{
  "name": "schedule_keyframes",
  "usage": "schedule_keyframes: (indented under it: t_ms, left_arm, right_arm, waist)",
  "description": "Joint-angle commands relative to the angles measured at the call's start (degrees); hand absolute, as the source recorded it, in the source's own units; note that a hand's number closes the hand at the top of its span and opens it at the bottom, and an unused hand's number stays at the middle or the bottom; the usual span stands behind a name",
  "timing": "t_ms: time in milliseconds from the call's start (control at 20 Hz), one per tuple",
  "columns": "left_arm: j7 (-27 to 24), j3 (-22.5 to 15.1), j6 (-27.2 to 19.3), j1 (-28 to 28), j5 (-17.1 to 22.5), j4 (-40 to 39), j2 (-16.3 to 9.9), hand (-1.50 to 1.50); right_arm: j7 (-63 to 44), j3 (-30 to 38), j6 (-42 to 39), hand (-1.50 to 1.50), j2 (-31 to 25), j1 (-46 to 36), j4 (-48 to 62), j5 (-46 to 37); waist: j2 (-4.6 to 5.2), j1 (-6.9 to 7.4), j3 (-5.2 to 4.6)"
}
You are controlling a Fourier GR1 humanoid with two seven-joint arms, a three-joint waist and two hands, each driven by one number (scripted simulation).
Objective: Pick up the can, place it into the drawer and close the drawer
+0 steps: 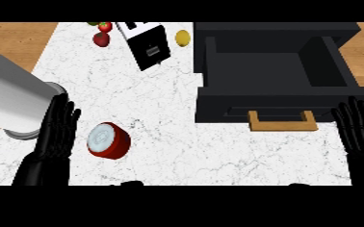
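Since the red can [109,141] at lower left looks rigid, light and slick — grasp its curved sides — both hands, left hand [55,130] and right hand [351,122], hang spread, holding nothing.

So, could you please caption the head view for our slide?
Red can lies on the marble counter beside the open left hand; black drawer stands open.
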State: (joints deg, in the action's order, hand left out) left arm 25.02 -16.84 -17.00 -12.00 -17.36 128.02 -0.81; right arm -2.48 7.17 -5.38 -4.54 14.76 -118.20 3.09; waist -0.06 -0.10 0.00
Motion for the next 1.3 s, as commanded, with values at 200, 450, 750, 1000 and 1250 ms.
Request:
schedule_keyframes:
  t_ms: [200,450,750,1000,1250]
  left_arm:
    - [-6.8,-0.6,-2.5,-0.9,1.6,-7.3,0.8,-1.50]
    - [-10.9,2.9,-0.4,-2.6,4.8,-9.4,0.5,-1.50]
    - [-17.2,7.9,0.2,-0.8,8.8,-17.1,-0.4,-1.50]
    - [-22.1,7.3,0.7,-4.5,9.9,-19.0,0.0,-1.50]
    - [-23.5,9.4,1.2,-4.3,10.8,-21.9,-0.5,-1.50]
  right_arm:
    - [-1.2,3.7,-2.7,-1.50,-1.2,0.2,-1.9,2.7]
    - [-1.6,3.1,-2.5,-1.50,-0.6,-1.3,-0.4,0.0]
    - [-0.2,2.0,-3.1,-1.50,2.3,3.0,-3.2,-0.7]
    - [1.2,3.5,-3.6,-1.50,1.7,-0.5,1.5,-0.9]
    - [-6.4,5.1,-3.3,-1.50,-0.4,-4.5,-2.0,1.5]
  waist:
    - [0.00,0.02,0.00]
    - [0.01,0.14,0.00]
    - [0.01,-0.01,-0.01]
    - [0.01,0.17,0.00]
    - [0.01,0.20,-0.01]
